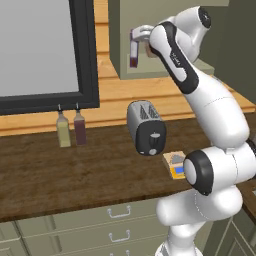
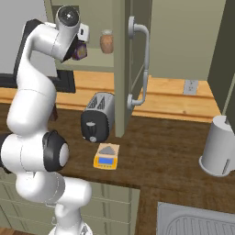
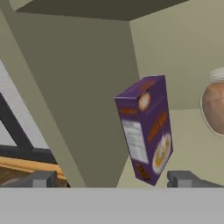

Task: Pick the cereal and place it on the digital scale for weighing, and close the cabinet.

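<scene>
The cereal, a thin dark purple box, stands upright on the shelf of the olive-green cabinet, slightly tilted in the hand view. My gripper is open just in front of it, with the box ahead between the fingertips and untouched. From the right base view the cereal shows beside the arm's wrist. The cabinet door stands open, edge-on, with its silver bar handle. The digital scale, yellow-orange with a grey plate, lies on the counter; it also shows as the scale by the arm's elbow.
A brown jar stands on the shelf to the right of the box. A silver-black toaster sits behind the scale. Two bottles stand at the wall under a dark-framed window. A white paper towel roll and a sink are at the right.
</scene>
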